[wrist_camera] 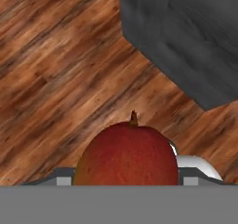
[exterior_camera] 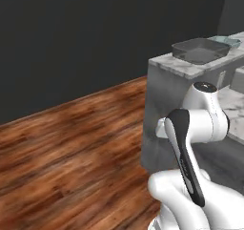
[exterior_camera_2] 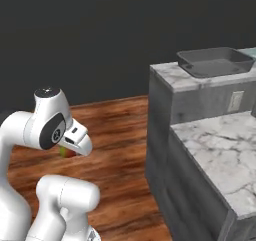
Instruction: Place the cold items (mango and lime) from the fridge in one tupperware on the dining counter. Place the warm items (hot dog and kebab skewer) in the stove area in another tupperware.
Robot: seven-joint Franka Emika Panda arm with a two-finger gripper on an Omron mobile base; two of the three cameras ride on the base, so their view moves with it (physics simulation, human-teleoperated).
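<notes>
Carrying the mango (wrist_camera: 126, 154) pinched in its jaws low over the wooden floor (wrist_camera: 56, 79); the pale tupperware (exterior_camera: 228, 41) sits well apart, up on the bench (exterior_camera: 190, 69), ahead and right.

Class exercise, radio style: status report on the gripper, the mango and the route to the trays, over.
Gripper shut on mango, carried above the wood floor. Dark grey tray and pale blue-green tray wait on the dining counter. Counter's dark side ahead; nothing else in the way.

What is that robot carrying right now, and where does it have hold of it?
The mango, red-skinned with its stem pointing away from the hand. The jaws clasp it across its round body, one on each flank; the exact contact spots are hidden.
</notes>
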